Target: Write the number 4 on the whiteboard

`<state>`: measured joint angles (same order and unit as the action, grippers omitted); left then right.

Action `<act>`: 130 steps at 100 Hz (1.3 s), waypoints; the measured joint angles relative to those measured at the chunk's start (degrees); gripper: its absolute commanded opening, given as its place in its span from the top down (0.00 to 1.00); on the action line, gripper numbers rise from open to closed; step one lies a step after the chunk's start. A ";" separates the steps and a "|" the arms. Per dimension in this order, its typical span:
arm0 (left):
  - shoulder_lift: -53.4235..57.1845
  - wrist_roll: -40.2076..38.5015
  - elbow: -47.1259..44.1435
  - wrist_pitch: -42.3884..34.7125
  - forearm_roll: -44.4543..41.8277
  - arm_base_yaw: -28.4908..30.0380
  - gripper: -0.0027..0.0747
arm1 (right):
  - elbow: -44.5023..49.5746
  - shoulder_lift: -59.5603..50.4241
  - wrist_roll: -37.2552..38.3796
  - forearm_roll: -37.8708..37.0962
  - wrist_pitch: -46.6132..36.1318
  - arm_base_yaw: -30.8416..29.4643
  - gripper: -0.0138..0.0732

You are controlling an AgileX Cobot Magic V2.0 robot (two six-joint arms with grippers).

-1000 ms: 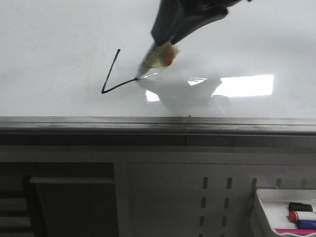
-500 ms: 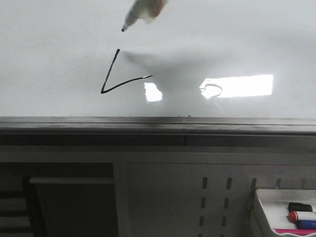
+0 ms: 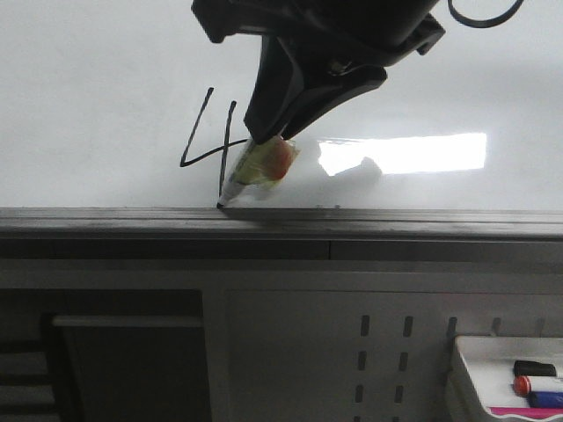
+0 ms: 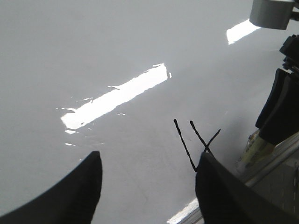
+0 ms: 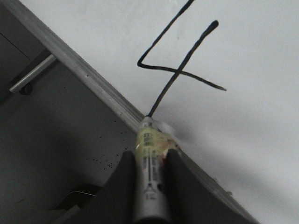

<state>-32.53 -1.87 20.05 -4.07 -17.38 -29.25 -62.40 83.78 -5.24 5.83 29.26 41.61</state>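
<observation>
matte blk tool, tapered fingers, blk cable loop

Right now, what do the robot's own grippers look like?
Both are matte black. The right gripper has a bulky black housing narrowing to wedge-shaped fingers, with a thin black cable looped above. The left gripper's fingers are broad, dark and unmarked.

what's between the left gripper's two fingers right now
Only bare whiteboard shows in the gap of the left gripper in the left wrist view. The number 4 lies just beyond the fingers, partly behind one, with the glare farther off.
</observation>
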 measured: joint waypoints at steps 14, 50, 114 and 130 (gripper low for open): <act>-0.26 0.00 0.00 0.00 0.00 -0.31 0.44 | 0.13 -1.59 -0.14 -0.24 -0.05 1.60 0.92; -17.61 0.00 0.11 -7.59 -7.74 -10.61 0.44 | -4.64 -3.24 -2.74 -0.46 8.01 7.37 0.92; -34.93 0.00 1.72 -15.91 -8.60 -11.50 0.99 | -5.21 -3.24 -2.88 2.32 10.71 9.06 0.92; -35.47 0.00 1.72 -16.71 -9.05 -11.50 0.99 | -5.30 -3.32 -2.88 2.32 10.80 9.06 0.92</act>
<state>-67.99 -1.87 21.77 -20.78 -26.43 -40.75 -67.70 80.46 -8.12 8.15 40.06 50.67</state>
